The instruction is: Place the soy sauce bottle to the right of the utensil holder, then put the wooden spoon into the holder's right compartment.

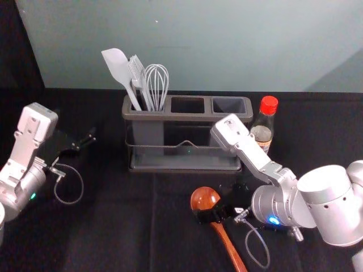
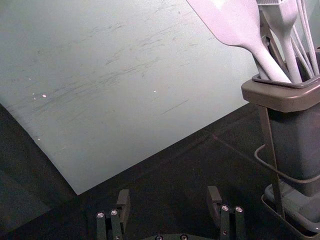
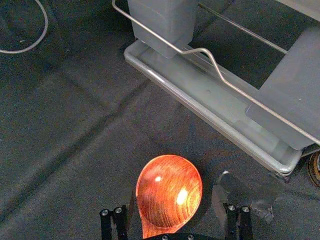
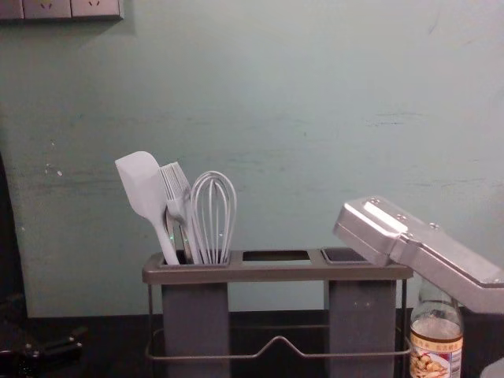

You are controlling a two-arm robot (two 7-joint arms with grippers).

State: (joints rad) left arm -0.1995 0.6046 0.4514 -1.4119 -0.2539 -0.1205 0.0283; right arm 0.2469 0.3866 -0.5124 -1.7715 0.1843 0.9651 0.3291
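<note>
Black cloth covers the table (image 1: 113, 232), where the glossy red-brown wooden spoon (image 1: 205, 199) lies. Around it, the right pincer (image 3: 174, 196) is spread; best close squarely near the neck, then tip the handle down into the grey plastic right compartment (image 4: 362, 319), seemingly vacant. Pale utensils (image 1: 118, 67) crowd the dark-framed holder's (image 1: 187, 117) left compartment. The red-capped glass soy sauce bottle (image 1: 263, 131) stands just right. The left pincer (image 2: 168, 195) idles leftward, spread.

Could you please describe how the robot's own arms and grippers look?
The left arm and right arm are silvery-white, with rounded, cylindrical joints. The left shows a small green light, the right a blue light. The left gripper and right gripper are black with silvery screws; a thin grey cable loops beside the right one.
</note>
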